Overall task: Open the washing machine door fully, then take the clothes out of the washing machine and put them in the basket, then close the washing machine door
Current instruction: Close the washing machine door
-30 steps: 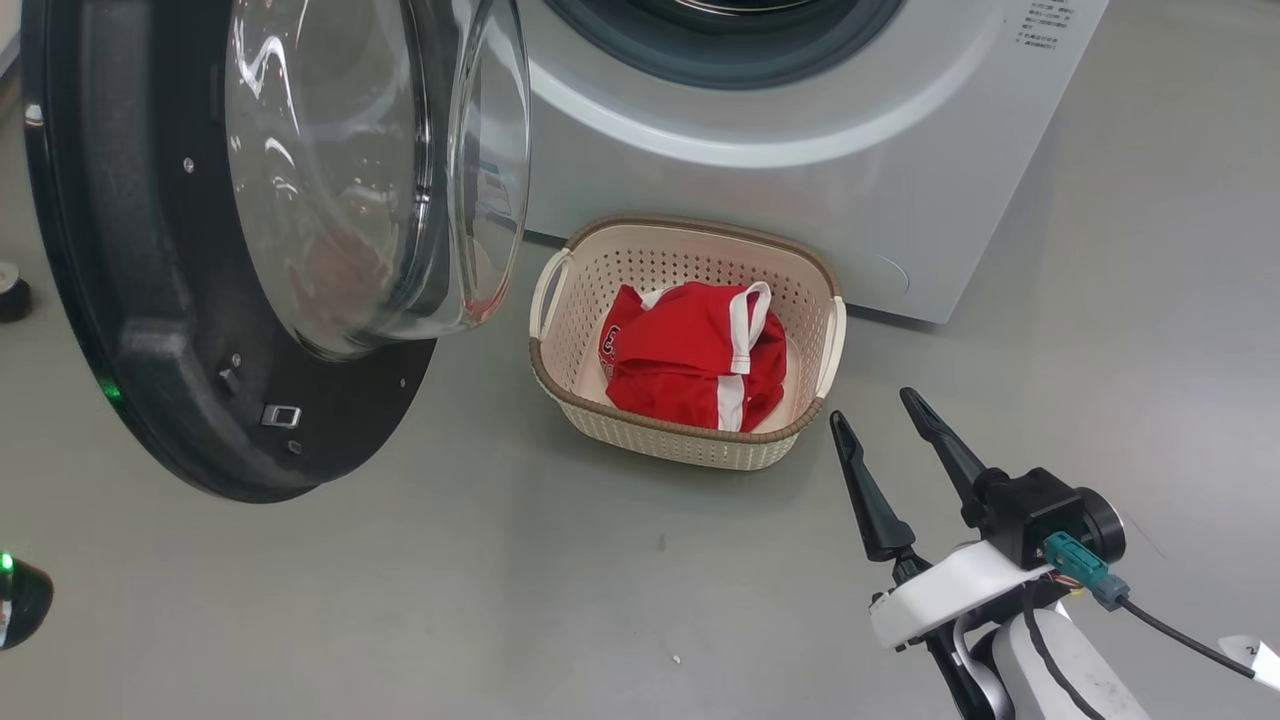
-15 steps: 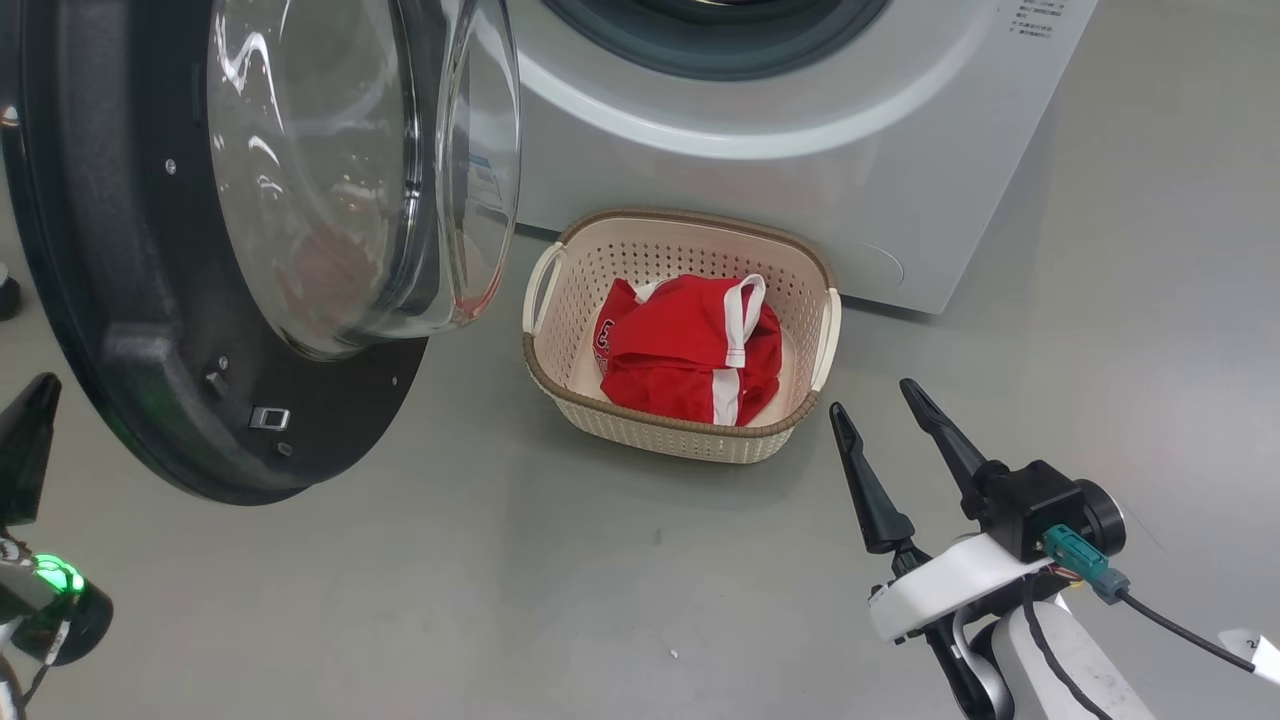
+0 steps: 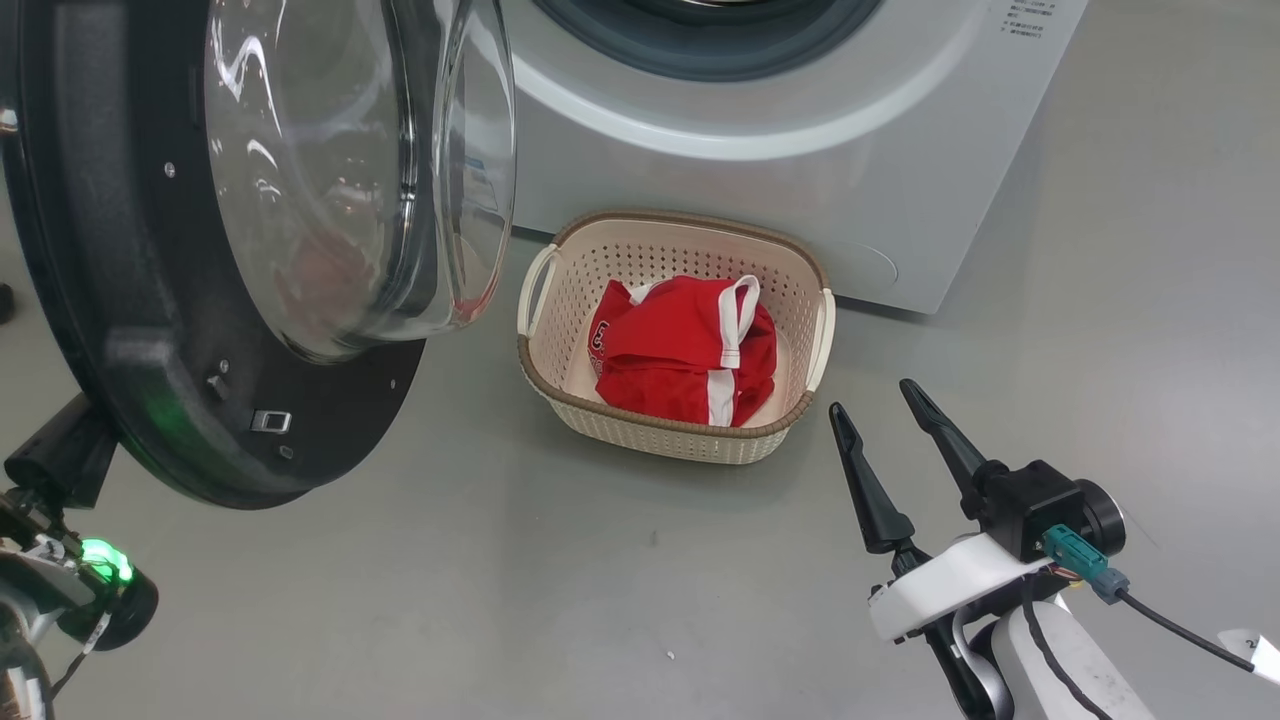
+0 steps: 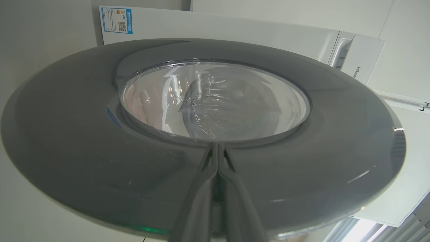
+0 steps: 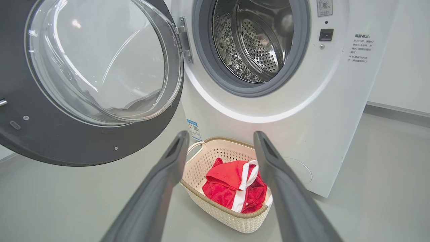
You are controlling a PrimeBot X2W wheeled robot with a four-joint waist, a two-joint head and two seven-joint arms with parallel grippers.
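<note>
The washing machine door stands swung open at the left, its glass bowl facing the basket. The washing machine shows its steel drum with nothing in it. On the floor before the machine, the cream basket holds the red and white clothes. My right gripper hovers open to the basket's right and holds nothing; its fingers frame the basket. My left gripper is shut, its tips at the door's glossy outer face just below the glass; I cannot tell whether they touch. The left wrist shows behind the door's lower rim.
Grey floor spreads around the basket and in front of the machine. A white wall with a baseboard runs to the machine's right. The open door juts out over the floor at the left.
My left gripper has come rightward from the left edge to behind the door's lower rim. The head view has shifted slightly. The right arm, basket and clothes stay put.
</note>
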